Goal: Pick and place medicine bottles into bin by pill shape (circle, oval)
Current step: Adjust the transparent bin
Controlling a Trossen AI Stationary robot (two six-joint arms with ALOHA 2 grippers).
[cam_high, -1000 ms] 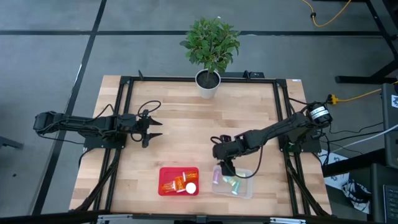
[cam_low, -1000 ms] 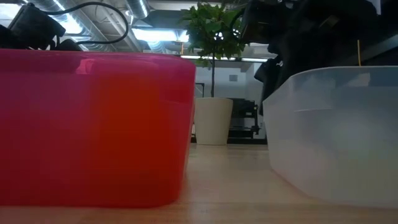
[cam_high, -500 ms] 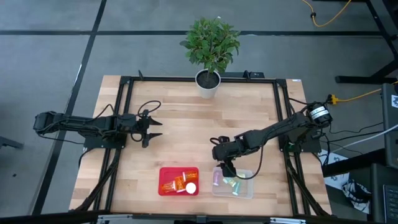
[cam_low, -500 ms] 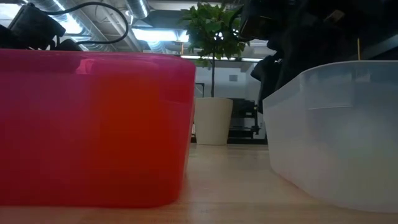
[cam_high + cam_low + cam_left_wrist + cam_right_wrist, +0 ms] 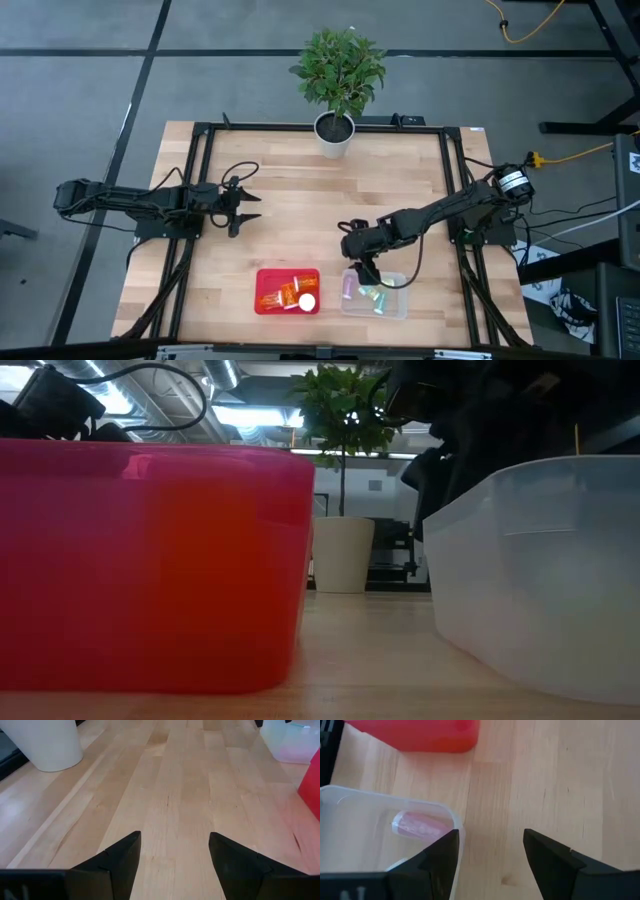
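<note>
The right arm has barely shifted, its jaws [image 5: 366, 276] still hanging released and empty over the far rim of the clear plastic bin [image 5: 395, 311] by the desk's near edge. Inside lie pastel pink [image 5: 422, 826], green and teal medicine bottles [image 5: 372, 296]. Orange translucent bottles [image 5: 284, 296] fill the red plastic bin [image 5: 262, 276] alongside. Left jaws [image 5: 248, 207] wait spread near the left edge.

Light butcher-block wooden surface [image 5: 300, 215] with a black metal frame [image 5: 205, 127] along its edges. Leafy green plant in a white pot [image 5: 336, 132] at 12 o'clock. Grey floor [image 5: 80, 90] crossed by dark lines. Yellow cable [image 5: 530, 25] at 1 o'clock. Bright ceiling lights [image 5: 250, 415] behind.
</note>
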